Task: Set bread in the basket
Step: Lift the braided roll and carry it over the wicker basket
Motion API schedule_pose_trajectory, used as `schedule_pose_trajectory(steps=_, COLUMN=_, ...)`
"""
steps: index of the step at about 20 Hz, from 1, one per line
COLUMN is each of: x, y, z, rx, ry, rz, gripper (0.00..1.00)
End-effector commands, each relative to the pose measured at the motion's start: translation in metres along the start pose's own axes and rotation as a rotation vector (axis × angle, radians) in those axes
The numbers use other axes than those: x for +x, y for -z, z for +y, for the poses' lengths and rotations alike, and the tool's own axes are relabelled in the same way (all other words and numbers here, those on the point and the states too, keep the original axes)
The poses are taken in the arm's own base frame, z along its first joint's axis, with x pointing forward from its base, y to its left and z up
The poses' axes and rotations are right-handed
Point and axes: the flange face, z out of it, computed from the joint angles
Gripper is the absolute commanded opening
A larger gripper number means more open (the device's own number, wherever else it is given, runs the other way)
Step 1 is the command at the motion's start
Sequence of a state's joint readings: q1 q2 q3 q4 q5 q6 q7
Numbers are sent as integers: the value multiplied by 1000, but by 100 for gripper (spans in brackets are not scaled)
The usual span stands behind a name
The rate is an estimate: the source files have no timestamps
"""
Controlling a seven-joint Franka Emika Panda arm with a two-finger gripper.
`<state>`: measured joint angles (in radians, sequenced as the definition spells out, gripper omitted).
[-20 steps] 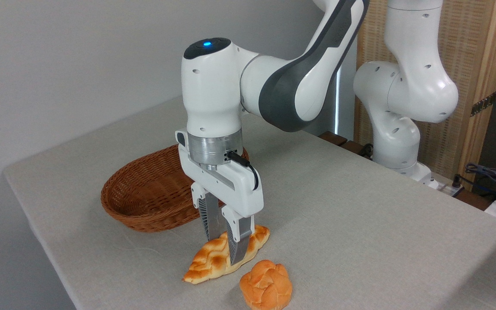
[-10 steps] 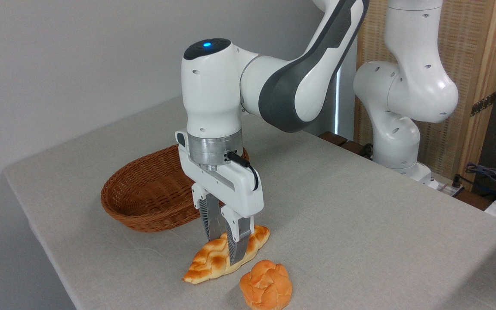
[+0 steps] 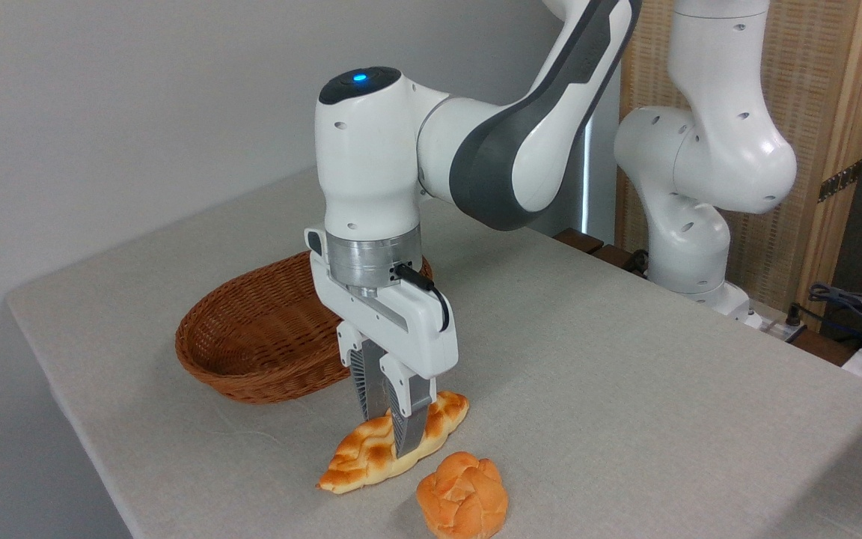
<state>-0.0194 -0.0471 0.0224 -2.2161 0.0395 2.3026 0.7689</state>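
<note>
The two ribbed grey fingers (image 3: 407, 430) pointed straight down and were pinched on the middle of the bread (image 3: 390, 445), one on its near side and one behind it, so the gripper (image 3: 395, 433) held the loaf while it lay on the table (image 3: 625, 389). Above the fingers came the white gripper body with a black cable looped at its side, then a metal ring and the upright white wrist with a blue light on its dark cap; from there the arm (image 3: 506, 142) bent up and away to the right, toward the white base at the far right. The bread was a long braided loaf with pointed ends, pale gold with toasted orange patches, lying near the front edge of the grey cloth-like tabletop. Just to its near right sat a small round knotted bun (image 3: 462, 495), deeper orange. Behind and to the left stood the basket (image 3: 251, 337), oval, brown woven wicker with low sides, its visible inside holding nothing.
</note>
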Motion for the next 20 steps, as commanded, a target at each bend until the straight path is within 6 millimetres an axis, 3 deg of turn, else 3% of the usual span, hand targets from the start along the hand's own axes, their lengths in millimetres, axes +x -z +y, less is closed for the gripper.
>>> schedule_pose_trajectory(steps=1, x=-1, y=3, z=-4, rx=20, ry=-17, rz=12, gripper=44)
schedule_pose_trajectory(steps=8, x=2, y=14, z=-9, rx=18, ry=-5, rz=16, gripper=42)
schedule_pose_trajectory(steps=17, x=18, y=80, z=-24, rx=-57, ry=22, rz=-6, gripper=42)
schedule_pose_trajectory(steps=20, x=29, y=111, z=-25, rx=-109, ry=42, rz=21, gripper=42)
